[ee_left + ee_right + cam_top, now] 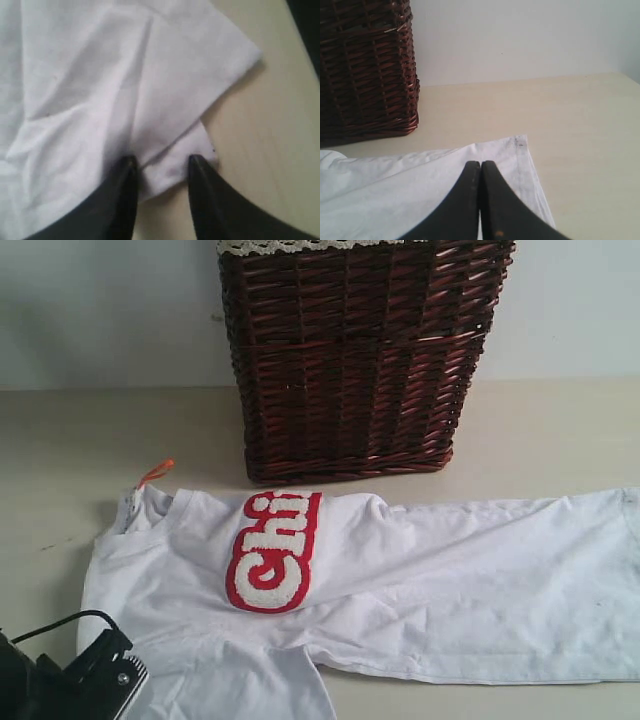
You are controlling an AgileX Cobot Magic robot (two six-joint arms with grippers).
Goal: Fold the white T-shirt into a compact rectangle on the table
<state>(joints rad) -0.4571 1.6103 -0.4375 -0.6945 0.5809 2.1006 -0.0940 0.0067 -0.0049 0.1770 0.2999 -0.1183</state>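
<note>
Exterior: the white T-shirt (420, 570) lies long and wrinkled on the surface (60, 440) before the wicker basket (350, 360); most folding remains, I judge. Left wrist: my left pincer (161, 162) stands open astride a cloth corner. Right wrist: my right pincer (480, 165) is closed above the hem.

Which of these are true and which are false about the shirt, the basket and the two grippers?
1. The shirt lies on the table, not in the basket. True.
2. The shirt's letters are blue. False: they are white with red edging.
3. The right gripper is shut. True.
4. The left gripper is shut too. False: its fingers stand apart over the shirt.
5. The basket lies on its side. False: it stands upright.
</note>
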